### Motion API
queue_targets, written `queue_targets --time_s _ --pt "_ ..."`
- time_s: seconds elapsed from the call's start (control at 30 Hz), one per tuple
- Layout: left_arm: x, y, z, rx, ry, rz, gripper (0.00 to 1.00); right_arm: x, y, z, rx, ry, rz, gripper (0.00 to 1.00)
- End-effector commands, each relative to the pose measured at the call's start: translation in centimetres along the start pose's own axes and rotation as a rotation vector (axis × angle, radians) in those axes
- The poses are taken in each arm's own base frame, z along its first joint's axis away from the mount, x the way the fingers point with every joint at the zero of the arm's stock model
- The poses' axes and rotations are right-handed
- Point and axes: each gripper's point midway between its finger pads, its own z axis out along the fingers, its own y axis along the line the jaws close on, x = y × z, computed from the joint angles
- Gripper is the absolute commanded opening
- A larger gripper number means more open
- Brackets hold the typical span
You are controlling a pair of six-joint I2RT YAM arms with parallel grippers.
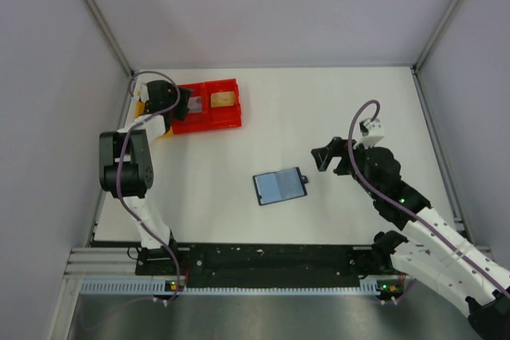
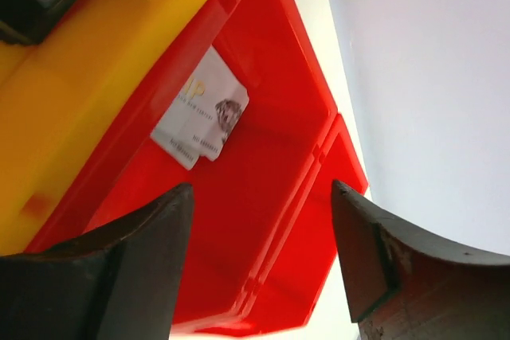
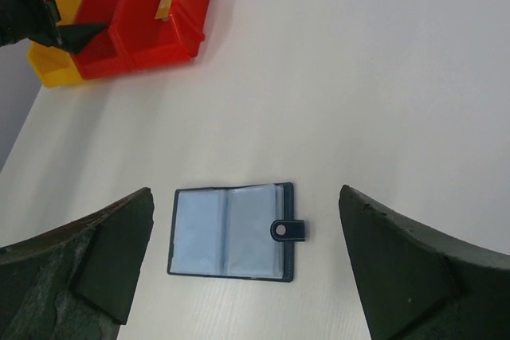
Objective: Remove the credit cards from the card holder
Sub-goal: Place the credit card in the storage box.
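Note:
The card holder lies open and flat on the white table, light blue inner sleeves up and its clasp tab to the right. My right gripper hovers above and just right of it, open and empty. My left gripper hangs open over the left compartment of a red bin, nothing between its fingers. A white printed card rests in that compartment against the wall. A gold card sits in the bin's right compartment.
A yellow bin adjoins the red bin on its left at the table's back-left corner. Grey walls enclose the table on three sides. The black rail with both arm bases runs along the near edge.

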Motion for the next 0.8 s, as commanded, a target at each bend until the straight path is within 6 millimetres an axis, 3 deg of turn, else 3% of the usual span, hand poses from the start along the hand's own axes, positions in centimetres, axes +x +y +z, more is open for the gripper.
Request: queue_targets --time_s 0.0,0.17,0.3,0.33,0.57,0.77 --pt "-0.4 -1.9 -4.5 0.016 0.011 0.053 0.75 -1.5 1.6 -0.6 -0.064 -0.013 0.002 0.97" --pt "2.4 -3.1 -9.4 0.072 0.106 0.143 0.75 -0.6 2.9 -0.4 -0.129 0.060 -0.038 0.96" --pt "6.9 -4.8 -14.8 0.182 0.169 0.314 0.73 0.9 4.2 0.6 -0.183 0.160 -0.036 0.93" --pt "9.1 -4.4 -16.1 0.184 0.217 0.362 0.73 1.4 4.4 0.9 -0.188 0.190 -0.032 0.93" --pt "19.5 -3.2 -24.3 0.344 0.439 0.608 0.70 5.3 5.7 2.8 -0.246 0.402 -0.008 0.84" --pt "26.4 -0.4 -27.7 0.421 0.620 0.695 0.63 8.3 5.1 5.2 -0.216 0.532 -0.005 0.78"
